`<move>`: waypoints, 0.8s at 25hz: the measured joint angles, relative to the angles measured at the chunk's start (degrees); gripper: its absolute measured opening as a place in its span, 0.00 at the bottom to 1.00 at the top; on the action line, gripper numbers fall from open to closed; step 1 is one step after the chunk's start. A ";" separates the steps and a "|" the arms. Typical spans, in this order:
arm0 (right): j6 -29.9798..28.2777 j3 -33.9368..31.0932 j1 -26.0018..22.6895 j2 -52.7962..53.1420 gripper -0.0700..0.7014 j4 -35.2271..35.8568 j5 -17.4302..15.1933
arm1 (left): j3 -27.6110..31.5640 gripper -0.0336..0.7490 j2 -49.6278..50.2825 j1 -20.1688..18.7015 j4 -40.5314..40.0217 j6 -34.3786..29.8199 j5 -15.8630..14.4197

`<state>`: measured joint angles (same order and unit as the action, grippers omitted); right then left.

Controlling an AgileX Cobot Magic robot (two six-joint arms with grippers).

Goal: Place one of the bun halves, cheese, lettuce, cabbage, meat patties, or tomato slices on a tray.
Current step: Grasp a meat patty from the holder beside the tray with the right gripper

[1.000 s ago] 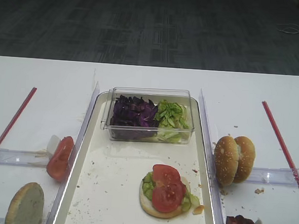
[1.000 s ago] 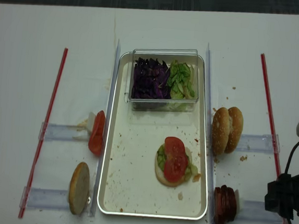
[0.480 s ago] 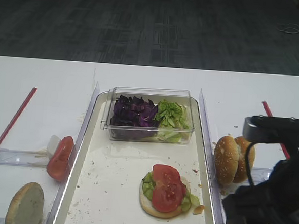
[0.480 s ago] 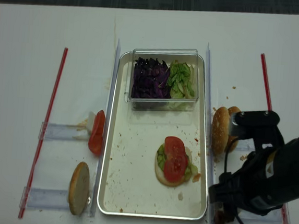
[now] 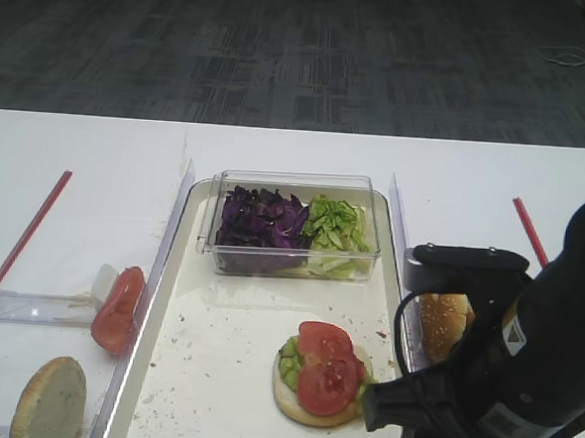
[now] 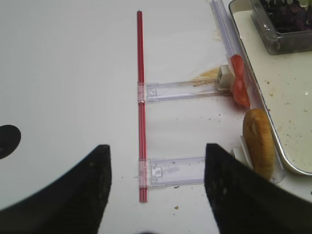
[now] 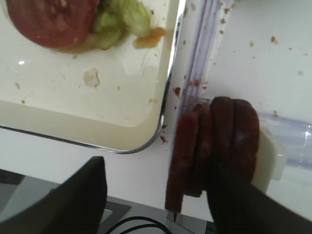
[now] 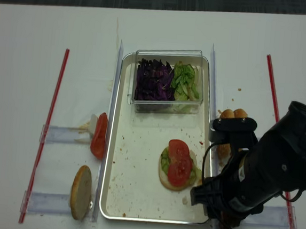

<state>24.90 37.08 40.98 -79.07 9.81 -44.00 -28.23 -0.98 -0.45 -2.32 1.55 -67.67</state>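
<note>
Below me the white table [image 8: 31, 39] spreads smooth and matte, and on it lies the tray [image 8: 119, 143], long, shallow and pale with a shiny raised rim, speckled with crumbs. At its far end sits a clear plastic box [image 8: 170, 54] holding chopped purple cabbage [image 8: 153, 81] and light green lettuce [image 8: 185, 81]. Nearer, a bun half [image 8: 164, 180] lies flat in the tray, topped with more green pieces and two glossy tomato slices [image 8: 179, 160]. My right arm [image 8: 266, 167], black and bulky, hangs over the tray's right rim. In my right wrist view the meat patties [image 7: 214, 146], dark reddish-brown discs standing on edge in a clear holder, sit just outside the tray's near right corner, between my right gripper [image 7: 161, 195] fingers, which are spread apart and grasp nothing. My left gripper [image 6: 156, 190] is likewise spread wide over bare table. I see no readable writing anywhere.
</note>
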 joint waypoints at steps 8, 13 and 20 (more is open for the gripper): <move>0.00 0.02 0.00 -1.00 0.59 0.14 0.24 | 0.00 0.58 0.00 0.00 0.00 0.00 0.00; 0.00 0.37 0.00 -1.14 0.58 -0.19 -0.17 | 0.00 0.58 0.00 0.00 0.00 0.00 0.00; 0.00 2.75 0.00 -1.19 0.58 -0.31 -2.18 | 0.00 0.58 0.00 0.00 0.00 0.00 0.00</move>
<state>24.90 39.83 40.98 -80.26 9.50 -46.19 -28.23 -0.98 -0.45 -2.32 1.55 -67.67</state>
